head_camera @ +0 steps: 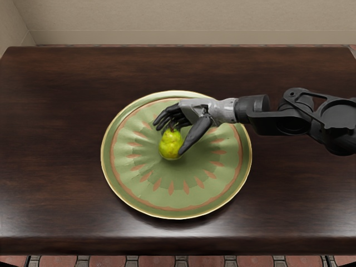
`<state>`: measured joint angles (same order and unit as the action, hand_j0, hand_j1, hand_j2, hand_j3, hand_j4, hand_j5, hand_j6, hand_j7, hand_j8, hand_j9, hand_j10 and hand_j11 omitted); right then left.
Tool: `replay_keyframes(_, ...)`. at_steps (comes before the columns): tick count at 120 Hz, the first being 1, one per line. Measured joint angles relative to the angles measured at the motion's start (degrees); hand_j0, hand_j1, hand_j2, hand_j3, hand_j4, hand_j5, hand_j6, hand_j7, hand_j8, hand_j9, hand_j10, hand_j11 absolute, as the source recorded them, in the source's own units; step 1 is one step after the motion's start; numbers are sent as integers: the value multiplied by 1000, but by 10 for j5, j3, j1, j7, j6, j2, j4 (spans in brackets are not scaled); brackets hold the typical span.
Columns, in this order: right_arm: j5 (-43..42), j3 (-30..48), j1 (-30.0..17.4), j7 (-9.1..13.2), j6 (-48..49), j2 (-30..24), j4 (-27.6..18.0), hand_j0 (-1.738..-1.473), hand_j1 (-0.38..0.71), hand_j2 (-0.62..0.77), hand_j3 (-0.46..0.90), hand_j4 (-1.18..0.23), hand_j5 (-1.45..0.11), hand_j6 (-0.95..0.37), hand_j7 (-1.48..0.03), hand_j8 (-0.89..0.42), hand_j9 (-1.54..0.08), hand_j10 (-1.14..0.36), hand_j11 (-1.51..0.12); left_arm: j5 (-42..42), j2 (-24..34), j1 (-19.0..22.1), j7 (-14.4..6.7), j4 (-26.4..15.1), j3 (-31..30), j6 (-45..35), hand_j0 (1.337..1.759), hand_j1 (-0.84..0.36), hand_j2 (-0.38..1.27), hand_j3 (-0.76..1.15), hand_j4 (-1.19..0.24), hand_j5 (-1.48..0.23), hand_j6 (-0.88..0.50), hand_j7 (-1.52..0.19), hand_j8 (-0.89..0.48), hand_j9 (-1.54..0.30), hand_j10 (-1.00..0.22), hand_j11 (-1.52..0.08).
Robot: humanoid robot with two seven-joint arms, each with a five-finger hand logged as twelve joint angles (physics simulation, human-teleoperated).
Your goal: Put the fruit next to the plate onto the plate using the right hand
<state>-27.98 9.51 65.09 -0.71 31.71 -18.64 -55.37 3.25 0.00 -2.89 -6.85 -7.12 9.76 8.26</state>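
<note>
Fingers (167,118) of the right hand (192,114) curl down over the top of the pear (169,146), thumb pressed along its right side, gripping it. The forearm reaches in level from the right, crossing the plate's rim. The pear stands upright at the centre of the green plate (211,178) on the dark wooden table (67,83).

Home-like dining room: dark wooden table (55,111), decorated plate (109,150), beige wall (167,22), brick-tiled floor (167,261).

Dark, glossy wooden bench (55,83); plain beige wall (183,22) behind; reddish brick floor (167,261) along lower edge.
</note>
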Motion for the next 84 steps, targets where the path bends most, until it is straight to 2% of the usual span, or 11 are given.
replay_keyframes(18, 2, 2, 0, 0, -6, 0, 0, -1658, -20, 28, 0, -307, -404, -284, -400, -267, -402, -262, -401, 0, 0, 0, 0, 0, 0, 0, 1658, 348, 0, 0, -1, -1, -1, -1, -1, -1, -1, -1)
replay_keyframes(41, 30, 6, 2, 0, 2, -8, 0, -1658, -206, 9, 0, -133, -174, -124, -173, -117, -173, -115, -173, 0, 0, 0, 0, 0, 0, 0, 1658, 348, 0, 0, -1, -1, -1, -1, -1, -1, -1, -1)
replay_keyframes(60, 92, 8, 6, 1, 26, -51, 0, -1658, -284, 5, 0, -62, -80, -58, -79, -54, -80, -53, -80, 0, 0, 0, 0, 0, 0, 0, 1658, 348, 0, 0, -1, -1, -1, -1, -1, -1, -1, -1)
replay_keyframes(84, 164, 7, 6, 1, 32, -112, -2, -1658, -325, 3, 0, -23, -30, -22, -30, -20, -30, -20, -30, 0, 0, 1, 0, 0, 0, 0, 1658, 348, 0, 0, -1, -1, -1, -1, -1, -1, -1, -1)
